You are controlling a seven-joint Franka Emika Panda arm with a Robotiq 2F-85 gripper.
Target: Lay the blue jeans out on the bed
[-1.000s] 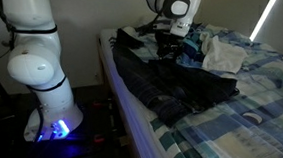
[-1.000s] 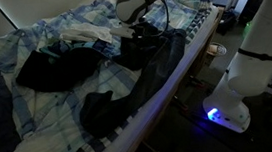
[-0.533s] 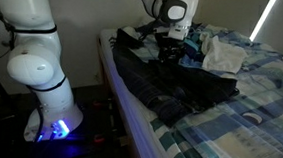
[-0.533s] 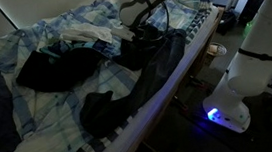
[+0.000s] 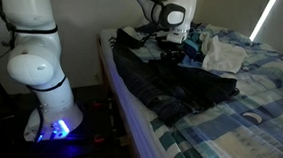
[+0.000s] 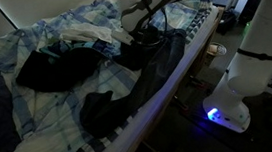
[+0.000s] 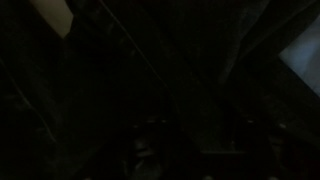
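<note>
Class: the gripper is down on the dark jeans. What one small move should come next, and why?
Probably close the fingers firmly on the fabric before any lift. In an exterior view the gripper is down on the blue jeans, which lie bunched and folded on the bed, not spread flat. The wrist view is too dark to confirm a grip.

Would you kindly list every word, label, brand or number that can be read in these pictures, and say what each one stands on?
No text can be read in any view.
The blue jeans: no legible label or tag.
The bed: a plaid pattern and other prints, no writing sharp enough to read.
The robot arm: white casing, no marking sharp enough to read.
Wrist view: too dark to show any text.
</note>
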